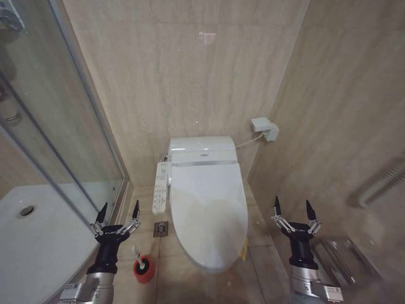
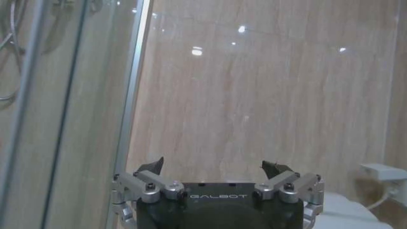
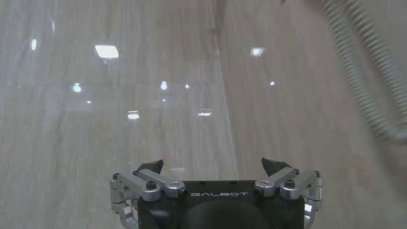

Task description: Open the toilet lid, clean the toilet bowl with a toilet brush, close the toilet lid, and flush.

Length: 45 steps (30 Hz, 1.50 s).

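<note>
The white toilet lid [image 1: 209, 209] lies shut over the toilet bowl, with a yellow ribbon [image 1: 243, 252] at its right front edge. A long white button panel [image 1: 161, 187] runs along the bowl's left side. The toilet brush [image 1: 138, 256] stands in its round red holder [image 1: 143, 268] on the floor, left of the bowl. My left gripper [image 1: 116, 211] is raised and open above and left of the holder, holding nothing. My right gripper [image 1: 293, 209] is raised and open to the right of the toilet, also holding nothing. In the wrist views both grippers [image 2: 216, 165] [image 3: 215, 164] face bare wall.
A glass shower screen [image 1: 57, 126] and a white shower tray [image 1: 31, 234] close off the left. A floor drain [image 1: 161, 229] lies between panel and brush. A wall socket box [image 1: 264, 128] with a cable sits right of the tank [image 1: 201, 149]. A coiled cord [image 1: 380, 183] and a metal rack [image 1: 345, 259] hang on the right wall.
</note>
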Available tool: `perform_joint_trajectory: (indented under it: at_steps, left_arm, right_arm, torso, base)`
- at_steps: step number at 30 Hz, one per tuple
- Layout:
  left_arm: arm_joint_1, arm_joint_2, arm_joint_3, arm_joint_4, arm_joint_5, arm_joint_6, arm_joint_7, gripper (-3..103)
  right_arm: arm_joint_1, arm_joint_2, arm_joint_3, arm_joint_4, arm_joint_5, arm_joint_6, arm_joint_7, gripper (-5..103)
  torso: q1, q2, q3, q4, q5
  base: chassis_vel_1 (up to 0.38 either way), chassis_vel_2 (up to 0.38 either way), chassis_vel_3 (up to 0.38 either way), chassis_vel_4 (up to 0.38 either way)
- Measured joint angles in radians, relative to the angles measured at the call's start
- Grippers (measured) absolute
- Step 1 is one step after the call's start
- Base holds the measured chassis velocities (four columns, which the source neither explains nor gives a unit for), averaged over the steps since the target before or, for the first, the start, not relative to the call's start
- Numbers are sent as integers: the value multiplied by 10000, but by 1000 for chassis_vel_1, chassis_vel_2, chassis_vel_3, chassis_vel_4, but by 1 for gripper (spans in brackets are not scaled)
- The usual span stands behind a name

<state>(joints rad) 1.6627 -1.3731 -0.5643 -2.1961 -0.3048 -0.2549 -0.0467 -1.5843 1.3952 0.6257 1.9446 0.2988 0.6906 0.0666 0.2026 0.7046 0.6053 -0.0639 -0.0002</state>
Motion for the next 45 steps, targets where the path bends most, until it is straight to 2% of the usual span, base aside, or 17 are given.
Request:
perform_joint_trajectory:
  at_steps: [19, 34, 45]
  left_arm:
    - [-438, -90, 152, 633, 51, -56, 39, 100]
    - [-488, -51, 150, 736, 31, -261, 48, 100]
    - [-496, -42, 198, 680, 2, -184, -134, 100]
  right_arm:
    - [256, -83, -144, -386, 271, 112, -13, 100]
    - [134, 23, -228, -315, 265, 125, -21, 100]
    - [-76, 30, -131, -185, -6, -80, 358, 100]
  torso:
    - [-7, 4, -2, 0, 3]
    - [9, -4, 4, 0, 2]
    - [2, -1, 2, -2, 1]
  base:
    - [312, -304, -312, 311]
    - [-18, 33, 26, -15]
    - [0, 0, 0, 0]
